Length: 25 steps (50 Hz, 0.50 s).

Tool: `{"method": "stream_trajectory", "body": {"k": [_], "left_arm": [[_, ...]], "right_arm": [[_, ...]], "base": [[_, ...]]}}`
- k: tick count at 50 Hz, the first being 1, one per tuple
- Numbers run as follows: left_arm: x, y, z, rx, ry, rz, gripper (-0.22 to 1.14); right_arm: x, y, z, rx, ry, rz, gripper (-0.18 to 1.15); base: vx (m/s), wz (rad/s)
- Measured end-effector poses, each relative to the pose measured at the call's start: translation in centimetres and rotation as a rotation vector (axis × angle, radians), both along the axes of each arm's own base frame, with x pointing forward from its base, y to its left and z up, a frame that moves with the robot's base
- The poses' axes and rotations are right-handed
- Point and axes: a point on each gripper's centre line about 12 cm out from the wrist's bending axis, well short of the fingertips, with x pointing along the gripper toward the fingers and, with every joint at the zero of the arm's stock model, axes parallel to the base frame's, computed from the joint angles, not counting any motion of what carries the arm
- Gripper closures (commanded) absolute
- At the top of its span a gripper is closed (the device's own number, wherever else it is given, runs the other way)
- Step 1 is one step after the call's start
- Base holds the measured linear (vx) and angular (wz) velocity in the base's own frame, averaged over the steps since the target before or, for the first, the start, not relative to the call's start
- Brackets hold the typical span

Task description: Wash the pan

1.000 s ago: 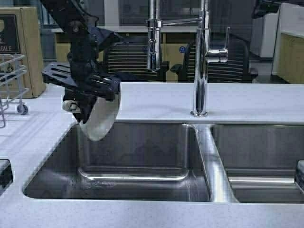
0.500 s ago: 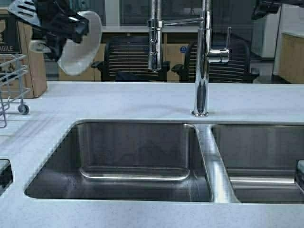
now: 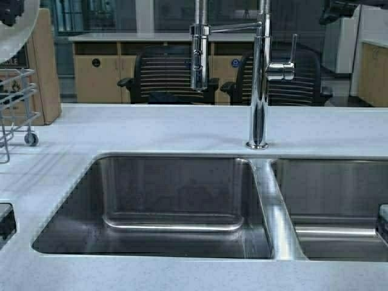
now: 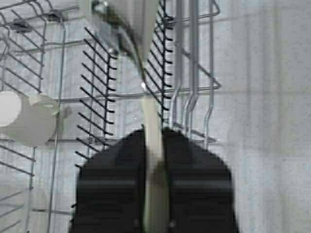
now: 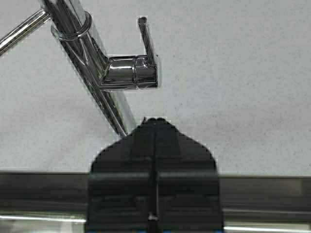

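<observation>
Pan (image 4: 151,141) is clamped by the left pincer (image 4: 154,145) above the dish rack (image 4: 189,92); the right pincer (image 5: 154,127), closed empty, is held over the pale speckled surface (image 3: 182,130) near the faucet (image 5: 104,73).

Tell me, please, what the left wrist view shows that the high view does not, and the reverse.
Only the left wrist view shows the left gripper shut on the handle of the pan, held on edge above a wire dish rack, with a white cup lying in the rack. Only the high view shows the double sink, the tap and the office chairs behind the counter. Both share the white counter, the dish rack and the pan, which the high view cuts off at its upper left corner.
</observation>
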Motion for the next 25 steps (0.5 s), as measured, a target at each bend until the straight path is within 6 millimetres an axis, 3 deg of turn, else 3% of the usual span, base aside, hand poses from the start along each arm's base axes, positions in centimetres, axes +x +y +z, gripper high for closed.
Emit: {"method": "stream_trajectory", "body": {"k": [25], "left_arm": [[-2.6, 6.1, -3.3, 0.017, 0.011, 0.119, 0.89]], "right_arm": [[0.6, -0.2, -1.9, -0.010, 0.048, -0.003, 0.92]], "base": [[0.00, 0.00]]}}
